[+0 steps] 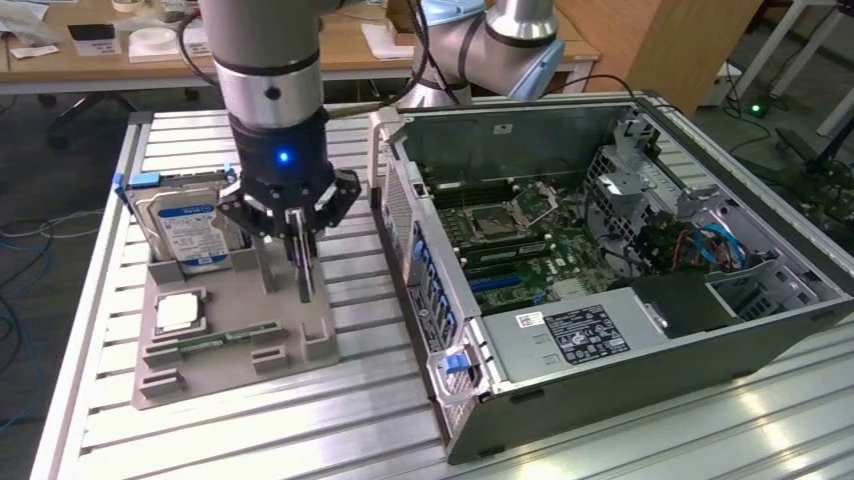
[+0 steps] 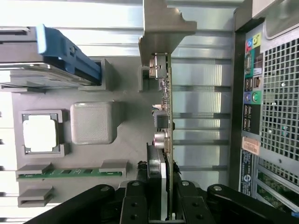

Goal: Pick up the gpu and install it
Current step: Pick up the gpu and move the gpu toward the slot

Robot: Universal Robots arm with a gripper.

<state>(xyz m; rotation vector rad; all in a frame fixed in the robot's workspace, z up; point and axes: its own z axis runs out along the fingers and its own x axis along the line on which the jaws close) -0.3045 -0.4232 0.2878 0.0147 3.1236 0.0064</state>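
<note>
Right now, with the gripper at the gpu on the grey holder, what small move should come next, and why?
Probably a short, straight lift. The gripper is shut on the gpu, which stands on edge at the grey holder, close to its posts. Rising vertically should free the card before any sideways travel toward the open computer case.

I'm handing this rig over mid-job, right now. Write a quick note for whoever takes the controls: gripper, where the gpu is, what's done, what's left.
Gripper: fingers closed on the gpu, one on each face.
Gpu: upright and edge-on at the grey parts tray, beside the hard drive. I cannot tell whether it has cleared its slot.
Done: grasp made.
Left: the gpu is not yet in the computer case, which lies open to the exterior view's right of the tray.
</note>
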